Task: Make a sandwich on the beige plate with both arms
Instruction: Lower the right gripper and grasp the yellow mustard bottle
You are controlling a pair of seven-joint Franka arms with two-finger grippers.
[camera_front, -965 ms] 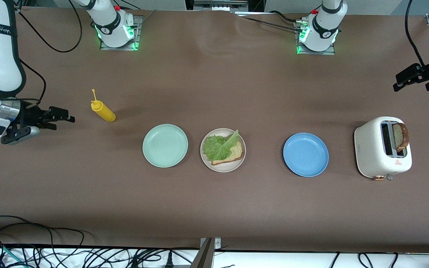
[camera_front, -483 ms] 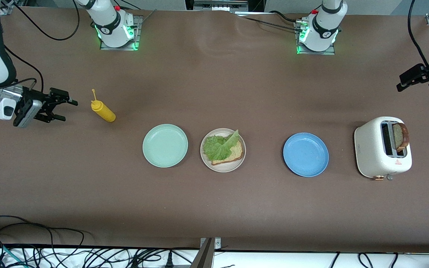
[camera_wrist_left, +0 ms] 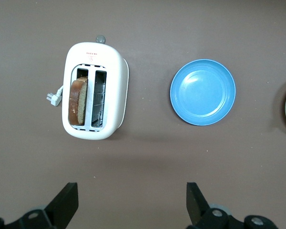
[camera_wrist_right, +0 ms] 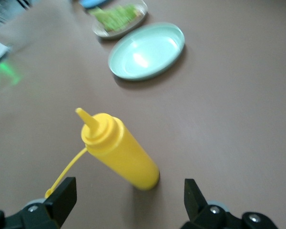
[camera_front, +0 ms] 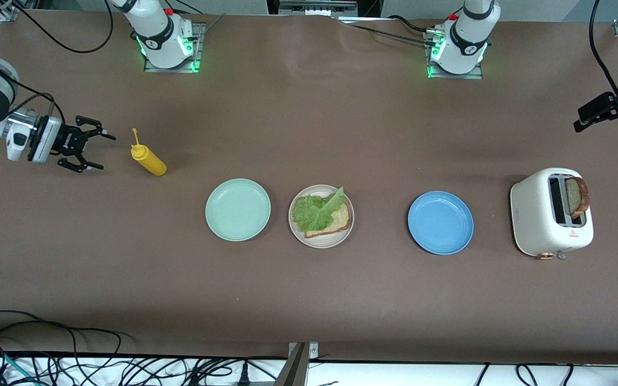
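Front view: toaster [camera_front: 550, 214] with one bread slice [camera_front: 577, 197], left gripper [camera_front: 604, 113] spread wide above. Beige plate [camera_front: 321, 240] mid-table holds bread [camera_front: 338, 220] under lettuce [camera_front: 314, 212]. Right gripper [camera_front: 94, 150] spread beside mustard bottle [camera_front: 149, 160].

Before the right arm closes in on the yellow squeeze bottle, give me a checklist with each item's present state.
1. Right gripper open wide enough for the bottle: ok, fingers spread.
2. Yellow squeeze bottle upright and free of other things: ok, standing alone toward the right arm's end of the table, cap tether hanging loose.
3. Bottle lined up between the fingers: ok in the right wrist view.
4. Round beige plate ready for sauce: ok, it holds one brown bread slice with a ruffled green lettuce leaf on top.
5. Second slice available: ok, standing in the white toaster.
6. Left gripper out of the way: ok, open, waiting above the table near the toaster.
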